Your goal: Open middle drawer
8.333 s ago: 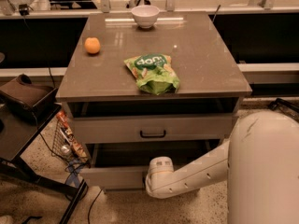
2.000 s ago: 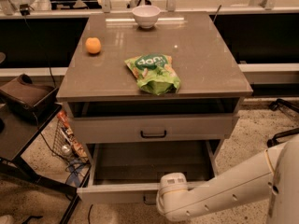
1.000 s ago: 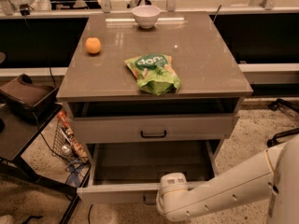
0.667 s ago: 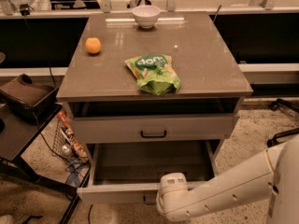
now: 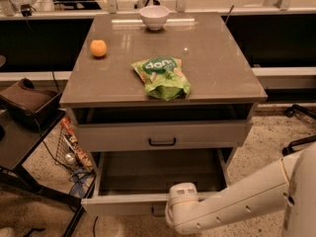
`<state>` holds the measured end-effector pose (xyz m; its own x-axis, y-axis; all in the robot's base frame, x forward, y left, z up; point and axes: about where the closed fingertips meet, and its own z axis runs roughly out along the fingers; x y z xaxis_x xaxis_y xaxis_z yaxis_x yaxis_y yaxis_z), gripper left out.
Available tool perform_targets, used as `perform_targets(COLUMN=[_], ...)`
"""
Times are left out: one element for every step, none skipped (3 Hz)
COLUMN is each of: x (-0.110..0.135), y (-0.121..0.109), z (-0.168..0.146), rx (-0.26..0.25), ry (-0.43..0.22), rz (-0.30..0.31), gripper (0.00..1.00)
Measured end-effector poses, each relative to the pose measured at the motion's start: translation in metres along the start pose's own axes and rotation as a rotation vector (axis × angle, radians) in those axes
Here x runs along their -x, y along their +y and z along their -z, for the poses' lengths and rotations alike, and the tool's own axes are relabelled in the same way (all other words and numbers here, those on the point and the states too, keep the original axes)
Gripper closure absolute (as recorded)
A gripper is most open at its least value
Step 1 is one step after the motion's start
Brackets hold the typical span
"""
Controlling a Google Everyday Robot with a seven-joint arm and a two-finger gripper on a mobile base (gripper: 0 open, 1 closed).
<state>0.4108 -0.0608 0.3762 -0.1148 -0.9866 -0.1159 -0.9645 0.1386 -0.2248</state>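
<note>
The middle drawer (image 5: 123, 205) is pulled out toward me, and its plain grey interior (image 5: 158, 172) shows empty. Its small black handle (image 5: 157, 212) is just visible at the lower edge of its front. My gripper (image 5: 170, 212) is at that handle, at the end of the white arm (image 5: 232, 201) that reaches in from the lower right. The arm's white wrist covers most of the gripper. The drawer above (image 5: 162, 135) is pushed in, and its black bar handle (image 5: 162, 142) shows.
On the cabinet top (image 5: 217, 68) lie a green snack bag (image 5: 162, 77), an orange (image 5: 98, 48) and a white bowl (image 5: 154, 17). A dark side table (image 5: 19, 142) and a wire rack with clutter (image 5: 71, 144) stand to the left. Black chair legs (image 5: 298, 127) are at the right.
Since the oldest frame the middle drawer has come out toward me, and my arm has drawn back with it. Over the last two seconds nothing has visibly moved.
</note>
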Motion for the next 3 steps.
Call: perform_targets(x=[0.0000,0.0000,-0.0006], y=[0.0000,0.0000,0.0008], z=[0.0000,0.0000,0.0091], rx=[0.000,0.000,-0.018], ry=[0.000,0.000,0.013], rz=[0.000,0.000,0.003], gripper=[0.64,0.87,1.00])
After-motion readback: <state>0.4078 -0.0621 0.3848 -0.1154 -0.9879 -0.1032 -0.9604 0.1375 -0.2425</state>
